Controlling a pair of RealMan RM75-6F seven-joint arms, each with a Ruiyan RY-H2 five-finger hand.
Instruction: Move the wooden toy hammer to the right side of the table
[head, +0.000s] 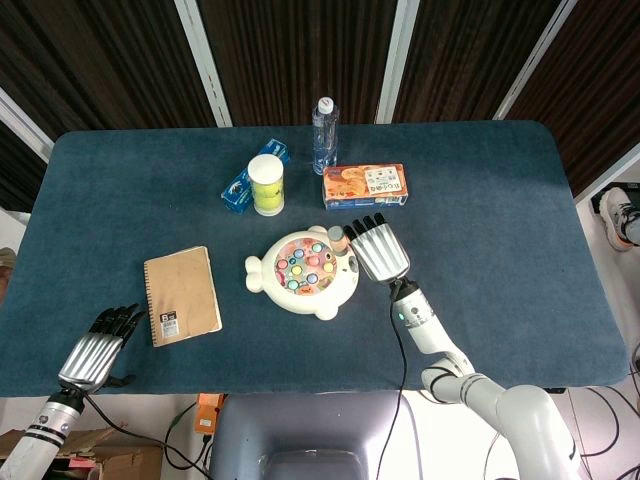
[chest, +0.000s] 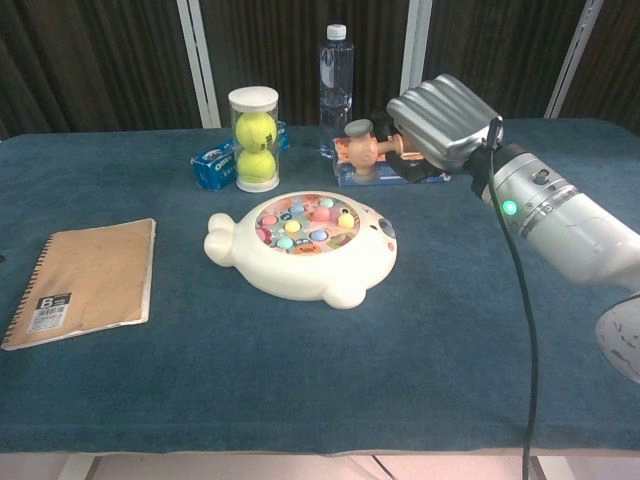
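**Hammer held above the whack-a-mole toy**

Hammer count is one: the wooden toy hammer (chest: 366, 146) is gripped by the right hand (chest: 445, 120), its head sticking out leftward, lifted just behind the back right of the whack-a-mole toy (chest: 305, 245). The right hand's fingers (head: 362, 222) are curled around the handle. One left hand (head: 97, 345) rests well to the toy's front left at the worktop (head: 480, 190) edge, fingers straight and close together, holding nothing.

Behind the toy stand one tennis ball tube (chest: 254, 138) with two balls, one water bottle (chest: 336, 80), one blue packet (chest: 212, 168) and one snack box (head: 365, 185). One spiral notebook (chest: 85, 280) lies left of the toy.

Only the chest view shows the hammer's shape clearly; only the head view shows the left hand.
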